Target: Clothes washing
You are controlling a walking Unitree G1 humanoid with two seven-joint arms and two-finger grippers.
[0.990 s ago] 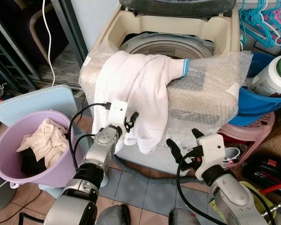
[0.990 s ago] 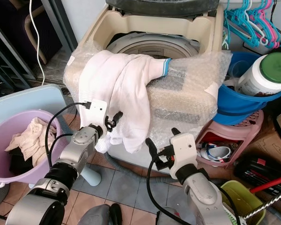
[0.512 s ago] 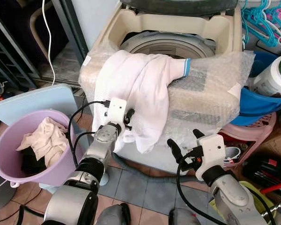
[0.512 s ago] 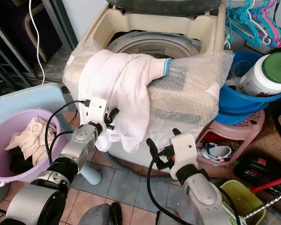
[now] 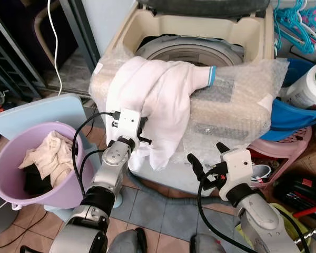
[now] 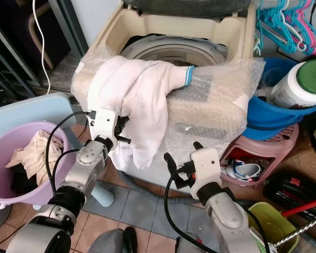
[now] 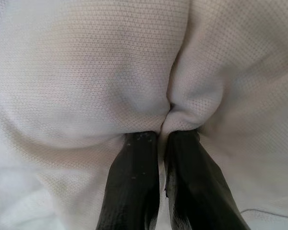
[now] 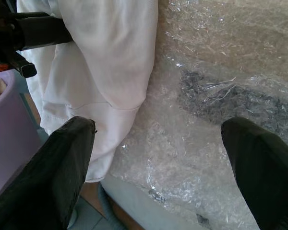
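White shirt (image 5: 158,100) lies draped over the front rim of the washer (image 5: 200,31), on bubble wrap (image 5: 237,100), most of it hanging down the front; one sleeve with a blue cuff points to the right. None of it is inside yet.

Your left gripper (image 5: 140,128) is pressed into the hanging part. In the left wrist view the two fingers (image 7: 134,182) are pinched nearly together with a fold of cloth between them, so you are gripping the shirt.

Your right gripper (image 5: 206,161) hovers lower, in front of the washer, fingers spread wide, holding nothing.

Purple bucket (image 5: 5,168) to your left holds more clothes (image 5: 47,155), waiting.

Step in hand, as I read it: loading the shirt into the drum, grasp just made.

Next move calls for lifting the pinched fold up and over the rim, high enough that the hanging tail clears the edge. Watch that the bubble wrap does not drag along with the cloth.
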